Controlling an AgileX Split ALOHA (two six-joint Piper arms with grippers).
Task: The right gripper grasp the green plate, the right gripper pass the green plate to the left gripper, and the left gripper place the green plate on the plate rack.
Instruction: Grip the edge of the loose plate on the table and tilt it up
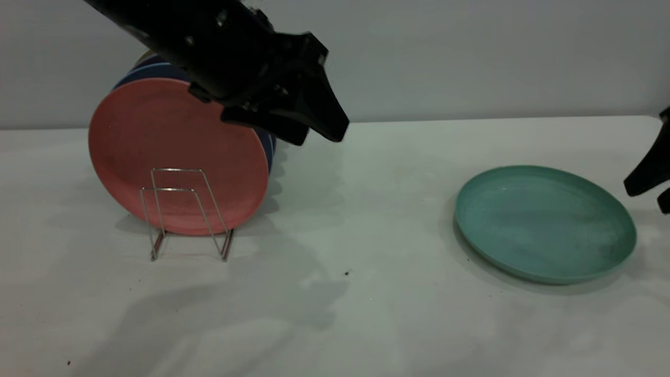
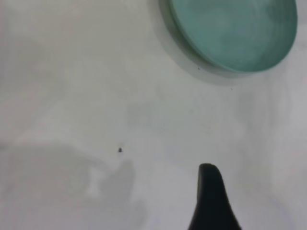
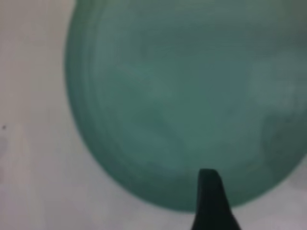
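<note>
At far left of the exterior view we see the rack, its wire loops propping a pink plate upright, with blue plates stacked behind it, mostly hidden; the front loops look free, probably the slot meant for the green one. Above, upper left to centre, the left gripper hangs over the table, tips pointing down-right; we read it as waiting for the handover, and its two tips sit slightly parted with nothing between them. Its wrist view shows just one finger, so that view doesn't help. Right of centre, the green plate lies flat on the table, untouched, well apart from the rack. At the far right edge the right gripper is cut off; two dark tips show, apart from each other, just beside the plate's rim and above it, likely lining up the grasp. Its wrist view shows one finger over the plate's near rim; contact we can't tell. Grasp not yet made.
</note>
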